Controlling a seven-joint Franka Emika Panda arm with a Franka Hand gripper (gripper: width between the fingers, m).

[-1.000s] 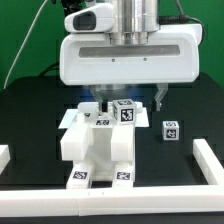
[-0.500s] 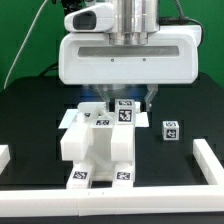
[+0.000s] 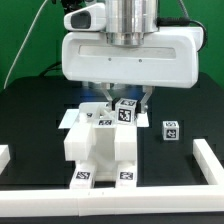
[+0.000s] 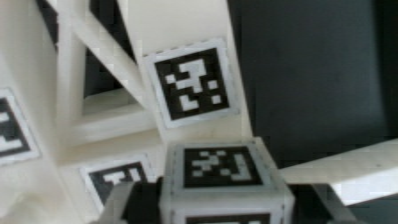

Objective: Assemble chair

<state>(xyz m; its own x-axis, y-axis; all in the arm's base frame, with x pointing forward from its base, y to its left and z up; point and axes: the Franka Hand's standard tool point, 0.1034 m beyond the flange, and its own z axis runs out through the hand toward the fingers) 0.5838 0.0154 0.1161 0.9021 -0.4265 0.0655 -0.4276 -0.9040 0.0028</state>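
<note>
The part-built white chair [image 3: 95, 145] stands mid-table, with tags on its front feet and top. On its top, at the right, stands a white tagged block [image 3: 125, 110]. My gripper [image 3: 127, 100] hangs straight over that block, one finger on each side. In the wrist view the block [image 4: 222, 165] fills the space between my dark fingers [image 4: 139, 200], whose pads lie flush against its two sides. Past the block runs a long white tagged piece [image 4: 192, 85] of the chair, with slanted white bars beside it.
A small white tagged cube [image 3: 170, 129] lies alone on the black table at the exterior view's right. White border rails [image 3: 210, 165] frame the work area at the right and front, and another rail end [image 3: 5, 155] shows at the left. The wide hand body [image 3: 125, 50] hides the table behind.
The two fingers have moved inward from wide open until they meet the sides of the tagged block. The hand has turned and the chair has shifted slightly right; the cube has stayed where it was.
</note>
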